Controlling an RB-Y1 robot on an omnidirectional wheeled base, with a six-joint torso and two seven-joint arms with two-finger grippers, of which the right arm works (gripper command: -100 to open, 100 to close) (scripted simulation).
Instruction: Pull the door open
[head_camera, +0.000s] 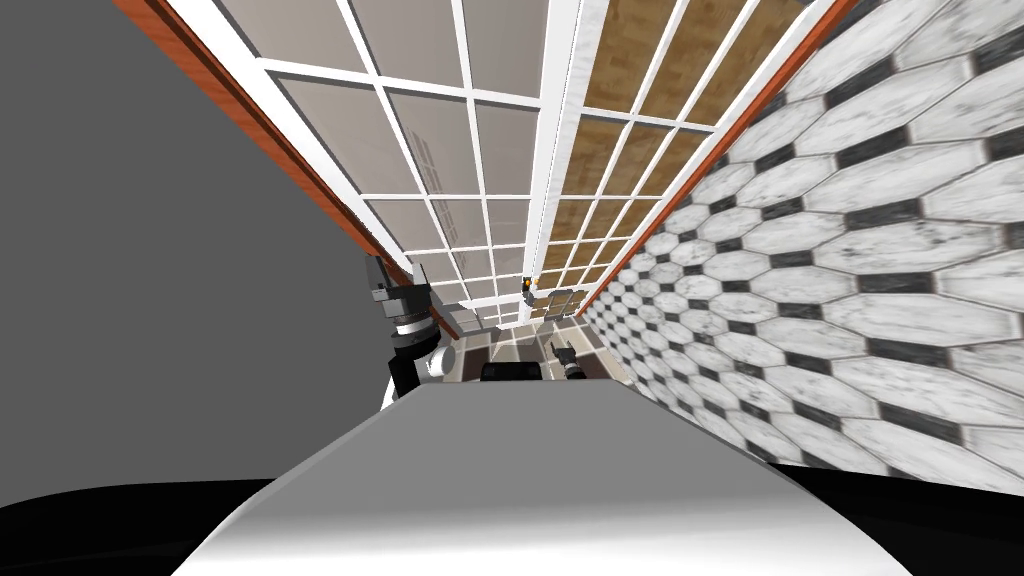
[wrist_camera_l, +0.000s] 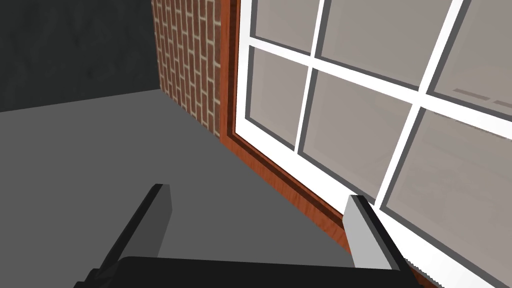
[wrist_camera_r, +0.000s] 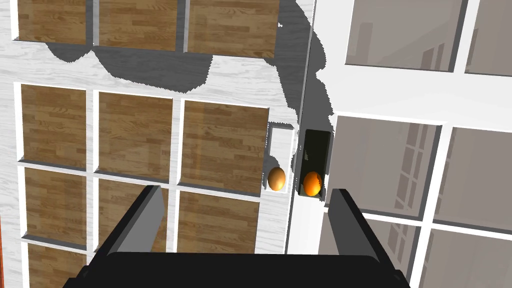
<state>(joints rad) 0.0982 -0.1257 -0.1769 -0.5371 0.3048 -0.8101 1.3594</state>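
Right end effector, fingers apart, faces my grip point: small, likely slick knob on the stiff door (left end effector spread too).

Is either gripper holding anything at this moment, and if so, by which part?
Nothing is held. The right gripper stands open, short of the two orange knobs; the left gripper is open by the door frame.

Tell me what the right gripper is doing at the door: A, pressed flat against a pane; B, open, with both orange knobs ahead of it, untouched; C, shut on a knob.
B: the right gripper stands open, and both orange knobs sit beyond it, untouched.
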